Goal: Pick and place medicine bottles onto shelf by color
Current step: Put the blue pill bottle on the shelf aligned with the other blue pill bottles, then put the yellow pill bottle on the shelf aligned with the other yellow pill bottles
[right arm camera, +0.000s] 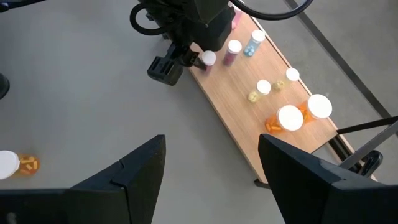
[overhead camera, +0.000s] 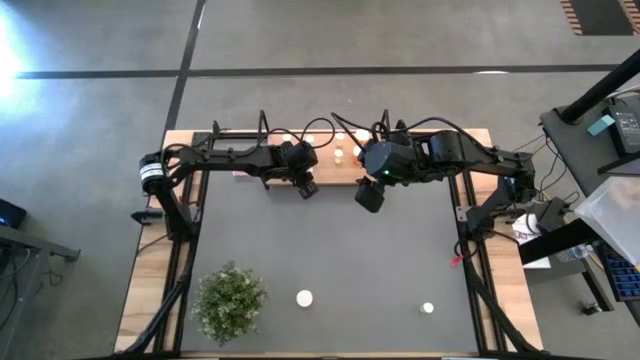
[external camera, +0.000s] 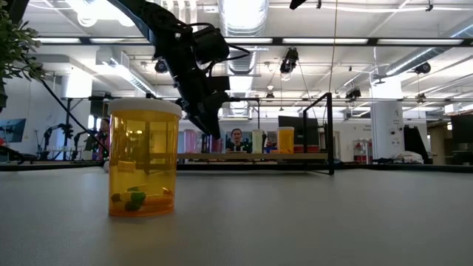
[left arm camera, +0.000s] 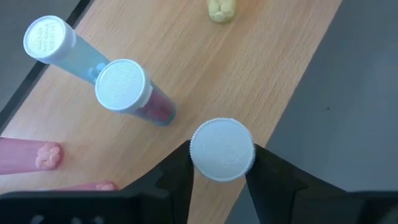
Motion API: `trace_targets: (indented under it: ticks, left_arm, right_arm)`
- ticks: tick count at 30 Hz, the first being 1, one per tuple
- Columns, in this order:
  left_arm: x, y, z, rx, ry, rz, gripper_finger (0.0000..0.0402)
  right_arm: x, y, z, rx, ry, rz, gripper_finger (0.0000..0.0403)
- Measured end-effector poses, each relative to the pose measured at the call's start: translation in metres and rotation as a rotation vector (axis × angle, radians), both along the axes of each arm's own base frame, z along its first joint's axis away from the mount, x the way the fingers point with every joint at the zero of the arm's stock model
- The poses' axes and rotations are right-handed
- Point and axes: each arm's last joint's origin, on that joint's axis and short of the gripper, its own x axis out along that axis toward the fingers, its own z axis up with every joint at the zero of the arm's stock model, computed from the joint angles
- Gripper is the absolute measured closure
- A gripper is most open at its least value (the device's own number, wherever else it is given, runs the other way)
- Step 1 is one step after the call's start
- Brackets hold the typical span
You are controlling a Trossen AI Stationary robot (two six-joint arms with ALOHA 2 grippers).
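Left tool [left arm camera: 221,180] clamped on a white-capped bottle [left arm camera: 221,149] at the shelf's [left arm camera: 249,74] front edge.

The left wrist view looks down on the cap pinched between both dark fingers [left arm camera: 177,177]; the bottle's body colour is hidden, perhaps purple. Beside it on the shelf stand a blue bottle [left arm camera: 59,46] and a reddish-purple bottle [left arm camera: 127,90]. The right tool [right arm camera: 211,165] hangs over the worktop [overhead camera: 330,250] just beside the shelf, fingers wide apart and holding nothing. An orange bottle [external camera: 143,159] stands on the worktop, well apart from the shelf, near the potted plant [overhead camera: 230,300].
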Motion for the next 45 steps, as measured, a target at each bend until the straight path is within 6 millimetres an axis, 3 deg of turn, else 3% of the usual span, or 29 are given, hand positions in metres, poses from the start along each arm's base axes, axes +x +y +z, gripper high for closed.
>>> trace_targets:
  ticks: [8,18,27,37,45]
  left_arm:
    - [0.0,0.0,0.0,-0.003,-0.001,-0.003,0.0244]
    - [-0.003,-0.001,0.007,-0.023,0.054,-0.003,0.0239]
    - [0.004,-0.001,0.032,-0.043,-0.042,-0.042,0.0239]
    - [0.0,-0.008,0.066,-0.106,-0.174,-0.134,0.0239]
    - [-0.018,-0.015,0.106,-0.059,-0.289,-0.145,0.0239]
  right_arm:
    - [0.0,0.0,0.0,0.0,0.0,0.0,0.0156]
    - [0.0,0.0,0.0,0.006,-0.003,-0.007,0.0156]
    - [0.0,0.0,0.0,0.021,-0.008,-0.025,0.0156]
    - [-0.015,0.004,-0.01,0.178,0.094,-0.211,0.0156]
    - [-0.014,0.036,-0.016,0.377,0.118,-0.187,0.0156]
